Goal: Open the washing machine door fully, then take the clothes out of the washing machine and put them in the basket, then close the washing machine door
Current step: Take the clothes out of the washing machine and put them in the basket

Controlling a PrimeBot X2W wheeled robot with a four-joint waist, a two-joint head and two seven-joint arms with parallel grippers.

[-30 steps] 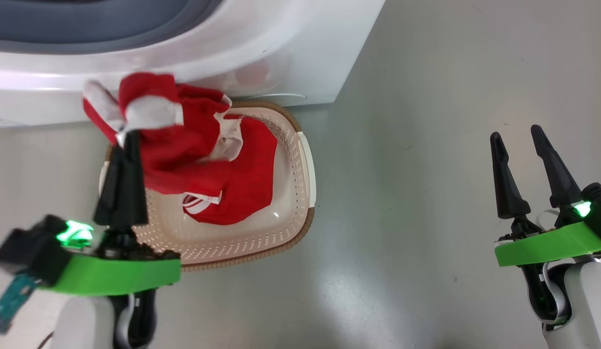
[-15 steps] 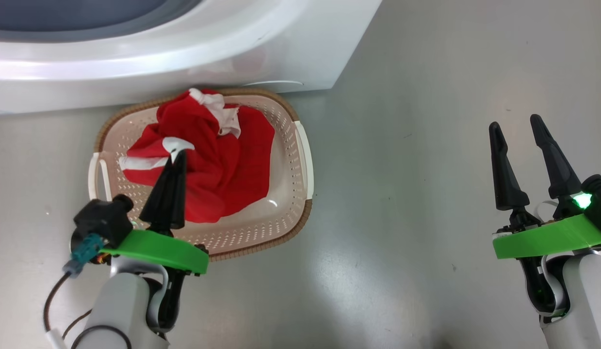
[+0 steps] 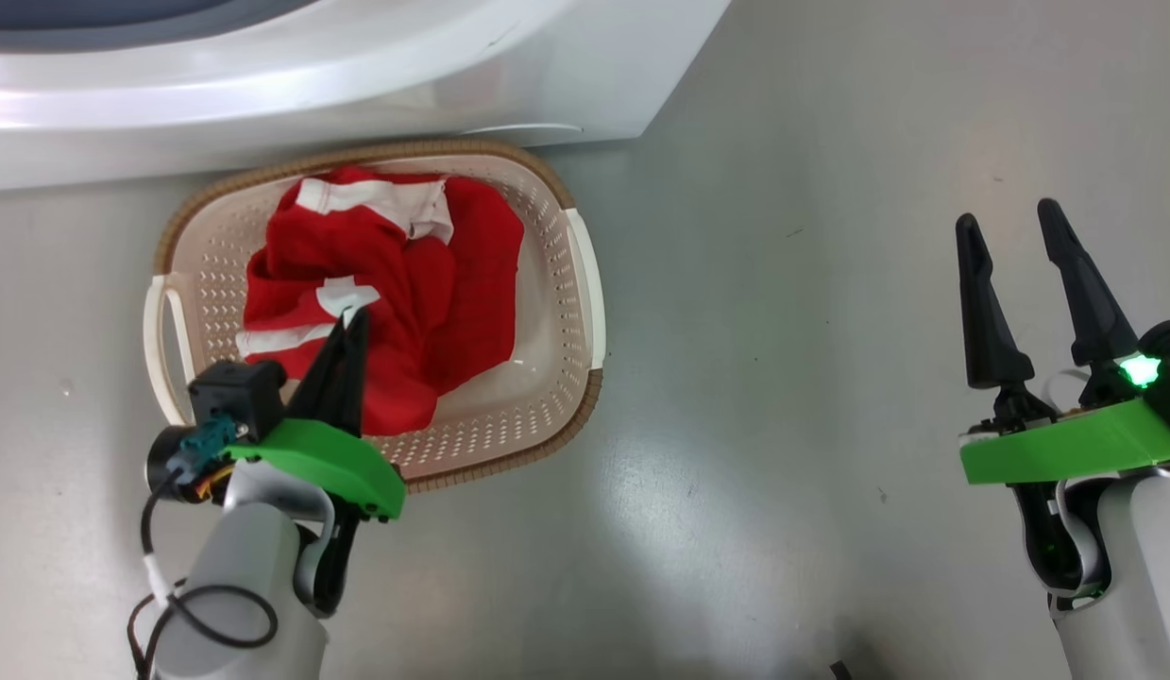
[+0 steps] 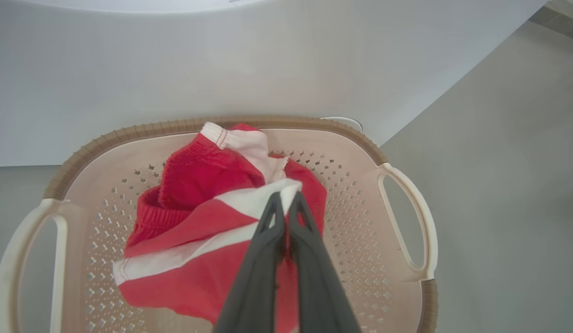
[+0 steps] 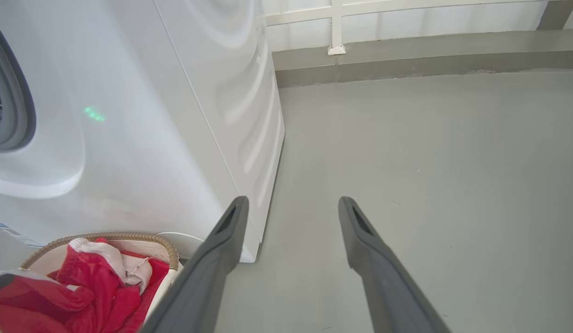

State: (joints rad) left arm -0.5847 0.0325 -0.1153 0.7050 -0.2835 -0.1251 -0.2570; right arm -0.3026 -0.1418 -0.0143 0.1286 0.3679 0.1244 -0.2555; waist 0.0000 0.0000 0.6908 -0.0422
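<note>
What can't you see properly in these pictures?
- Inside the washing machine: the head view's top edge cuts off its opening.
- How many clothes: they are bunched, and folds hide each other.
- The basket near rim: cut off by the left wrist view's bottom edge; the left gripper covers part in the head view.

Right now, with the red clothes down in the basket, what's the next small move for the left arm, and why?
Probably open the left gripper and let go. Its fingers are pinched shut on a white strip of the clothes, which already lie inside the basket, so nothing is left to carry.
</note>
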